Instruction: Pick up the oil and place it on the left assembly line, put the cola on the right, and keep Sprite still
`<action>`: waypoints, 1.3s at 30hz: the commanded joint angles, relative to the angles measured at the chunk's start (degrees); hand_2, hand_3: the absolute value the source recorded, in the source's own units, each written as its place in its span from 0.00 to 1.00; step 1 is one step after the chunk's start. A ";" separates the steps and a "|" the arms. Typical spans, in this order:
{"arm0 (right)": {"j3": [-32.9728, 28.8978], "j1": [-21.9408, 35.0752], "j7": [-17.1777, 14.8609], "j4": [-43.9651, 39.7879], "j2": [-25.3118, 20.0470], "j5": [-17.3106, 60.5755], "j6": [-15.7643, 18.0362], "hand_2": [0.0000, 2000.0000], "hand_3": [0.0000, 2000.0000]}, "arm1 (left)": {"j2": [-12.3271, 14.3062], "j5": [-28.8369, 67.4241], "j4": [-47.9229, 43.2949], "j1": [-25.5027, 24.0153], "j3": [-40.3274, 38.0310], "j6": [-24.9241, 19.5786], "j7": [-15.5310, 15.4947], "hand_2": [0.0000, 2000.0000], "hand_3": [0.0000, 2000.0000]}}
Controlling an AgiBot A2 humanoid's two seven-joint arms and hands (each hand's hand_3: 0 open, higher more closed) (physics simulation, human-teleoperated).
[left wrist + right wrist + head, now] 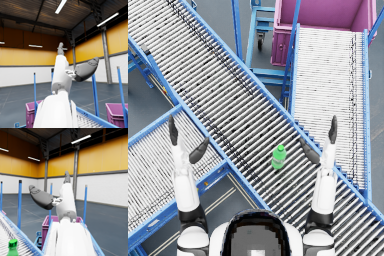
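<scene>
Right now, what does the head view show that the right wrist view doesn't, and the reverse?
Only the head view: the left hand, empty with fingers apart, the left side conveyor, and the whole green bottle standing upright on the main conveyor. Only the right wrist view: the yellow wall and a ceiling light. Both: the green bottle, the empty right hand, and the pink bin.

Sprite bottle (278, 157) on roller conveyor (228, 100)
</scene>
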 commanded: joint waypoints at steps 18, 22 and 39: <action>0.31 1.02 0.00 -2.83 -0.21 0.00 0.00 0.00 0.00 | 0.10 0.00 3.96 -0.37 -0.10 0.00 0.00 0.00 0.00; 0.60 0.67 0.00 -3.63 -0.39 0.00 0.00 0.00 0.00 | 0.35 0.00 3.84 -1.23 -0.21 0.00 0.00 0.00 0.00; 0.68 0.64 0.00 -3.18 -0.81 -0.01 0.00 0.00 0.00 | 0.43 0.00 3.86 -1.15 0.10 0.00 0.00 0.00 0.00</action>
